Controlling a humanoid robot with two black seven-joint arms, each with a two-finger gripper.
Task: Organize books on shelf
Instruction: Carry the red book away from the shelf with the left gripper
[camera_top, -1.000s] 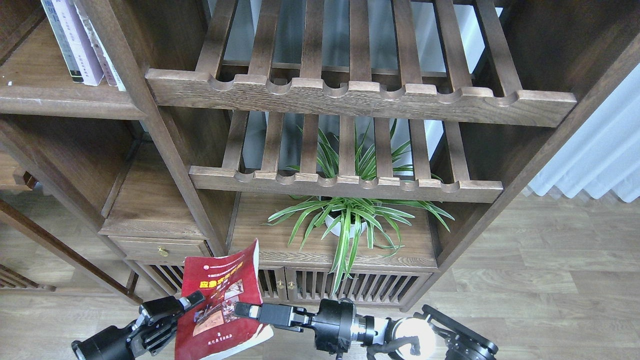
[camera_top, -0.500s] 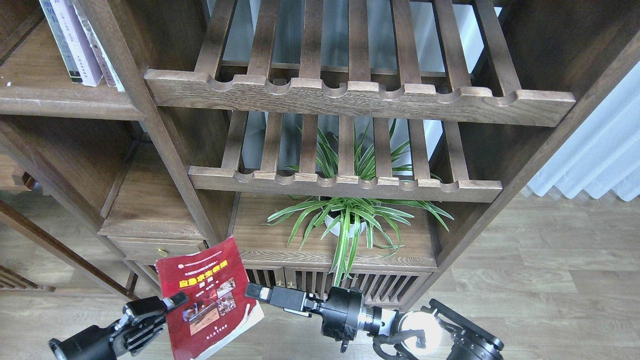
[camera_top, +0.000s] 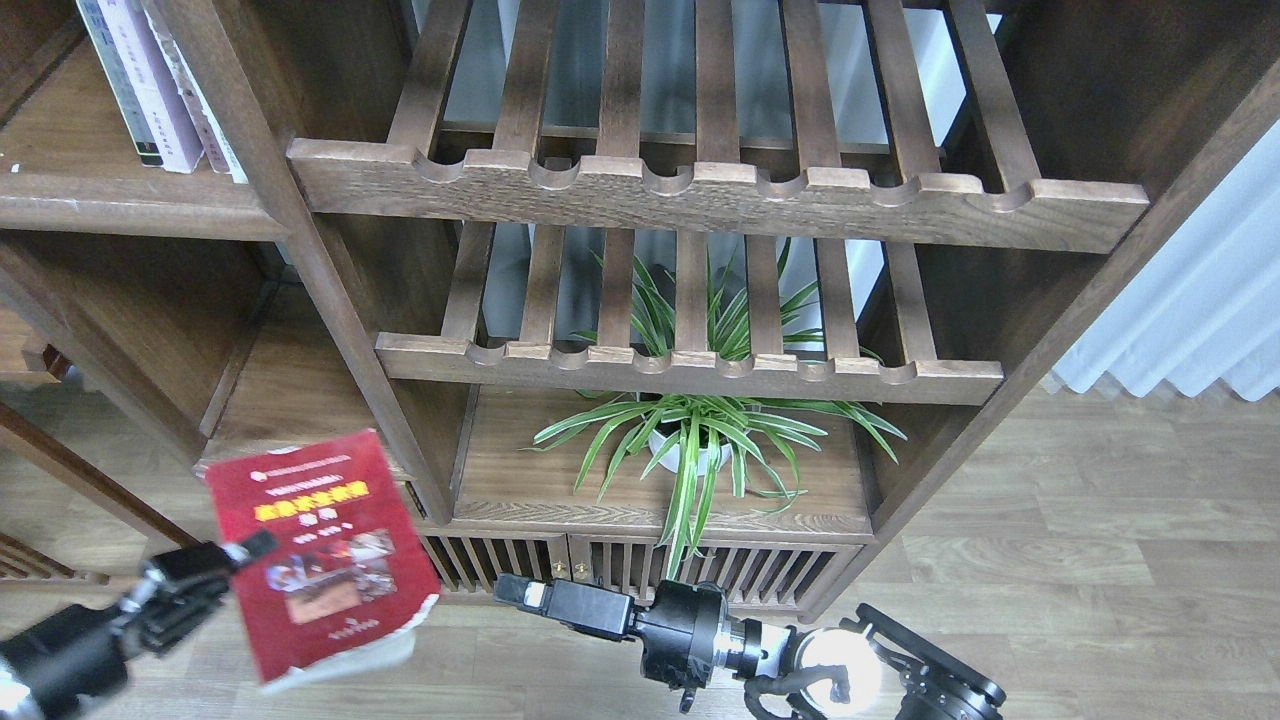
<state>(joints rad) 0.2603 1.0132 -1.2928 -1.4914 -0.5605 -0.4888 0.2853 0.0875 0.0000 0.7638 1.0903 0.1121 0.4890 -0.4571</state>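
— Red cover front and centre: the red book is off the ground at lower left, clamped at its left edge by the left gripper, cover facing up and blurred.

— And the right gripper?

— Well clear of the book, pointing left in front of the low cabinet doors. It's seen side-on, so I can't tell whether its fingers are parted.

— Where's the shelf?

— Top left, a solid dark-brown board. Pale lavender-white books stand upright on it, leaning slightly, against the post.

— Anything else?

— A spider plant in a white pot, under the slatted racks.
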